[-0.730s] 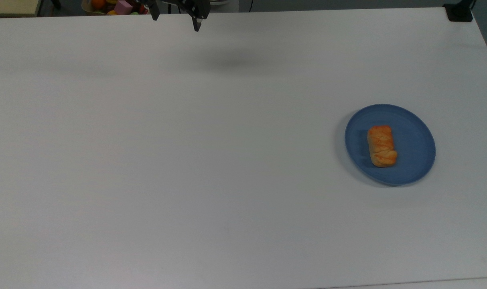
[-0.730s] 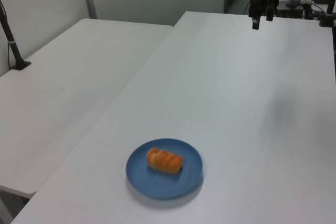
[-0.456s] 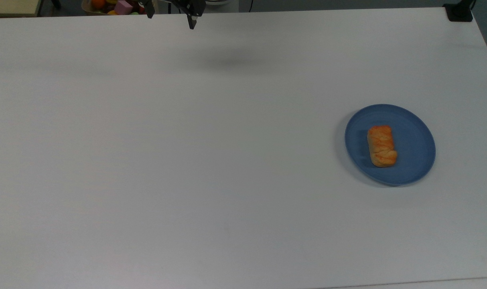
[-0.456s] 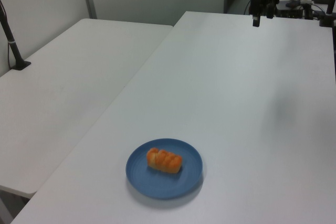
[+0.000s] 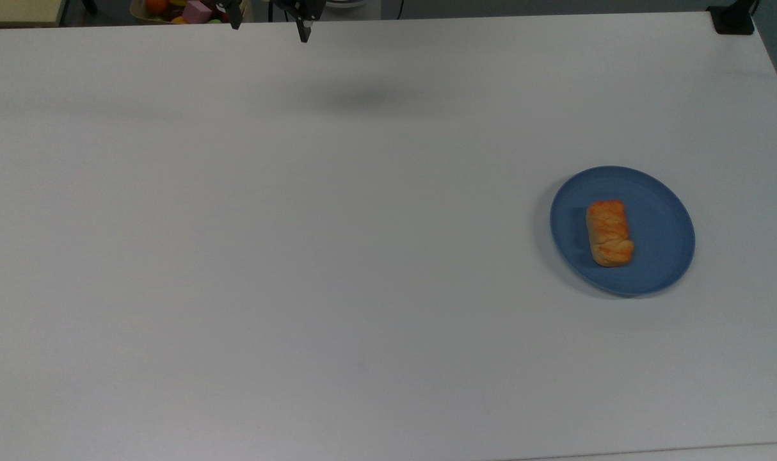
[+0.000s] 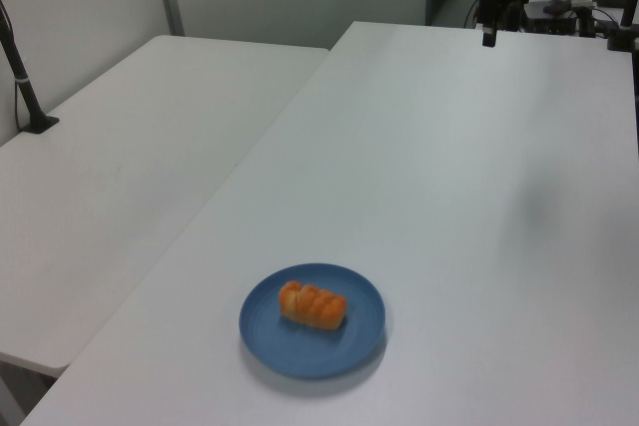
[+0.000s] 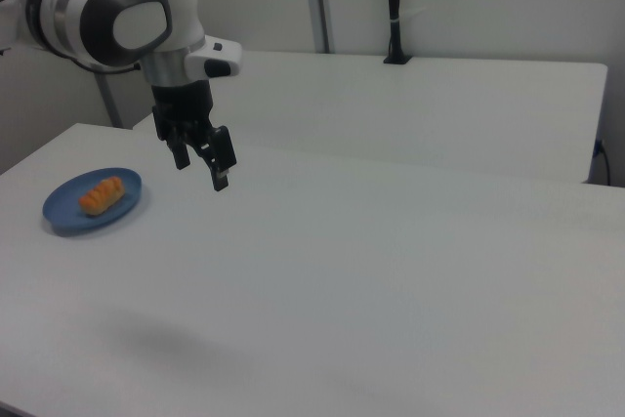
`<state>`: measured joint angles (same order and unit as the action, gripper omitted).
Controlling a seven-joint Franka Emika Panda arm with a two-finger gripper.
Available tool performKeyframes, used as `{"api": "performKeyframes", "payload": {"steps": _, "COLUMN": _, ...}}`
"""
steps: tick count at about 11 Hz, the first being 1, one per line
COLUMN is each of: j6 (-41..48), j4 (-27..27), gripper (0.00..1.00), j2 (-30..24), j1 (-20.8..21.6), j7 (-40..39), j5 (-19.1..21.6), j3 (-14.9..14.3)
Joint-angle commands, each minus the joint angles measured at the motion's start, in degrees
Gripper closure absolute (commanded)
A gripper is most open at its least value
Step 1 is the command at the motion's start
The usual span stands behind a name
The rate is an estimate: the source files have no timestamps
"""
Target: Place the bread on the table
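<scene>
With the tool spread and empty high over the surface, it should descend squarely over the bread (lying on the plate) and grip its sides.

Smooth matt table, ridged bread

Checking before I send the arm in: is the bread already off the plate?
No, the bread lies on the blue plate, and the open gripper hangs in the air far from it.
</scene>
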<state>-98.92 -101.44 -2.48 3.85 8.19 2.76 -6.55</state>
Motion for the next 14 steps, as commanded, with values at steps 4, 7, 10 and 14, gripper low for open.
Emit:
{"api": "performKeyframes", "payload": {"steps": 4, "j6": 1.54, "j4": 12.73, "gripper": 0.00, "j2": 7.47, "j1": 2.81, "j7": -1.34, "j5": 10.06, "j3": 1.53}}
{"api": "performKeyframes", "payload": {"steps": 7, "j6": -2.13, "j4": 18.98, "gripper": 0.00, "j2": 14.94, "j1": 10.02, "j7": -0.55, "j5": 9.89, "j3": 1.54}}
{"api": "performKeyframes", "payload": {"steps": 10, "j6": -17.04, "j4": 19.35, "gripper": 0.00, "j2": 20.57, "j1": 17.84, "j7": 10.65, "j5": 9.02, "j3": 1.54}}
{"api": "performKeyframes", "payload": {"steps": 14, "j6": -22.28, "j4": 26.79, "gripper": 0.00, "j2": 31.46, "j1": 26.11, "j7": 20.52, "j5": 4.55, "j3": 1.36}}
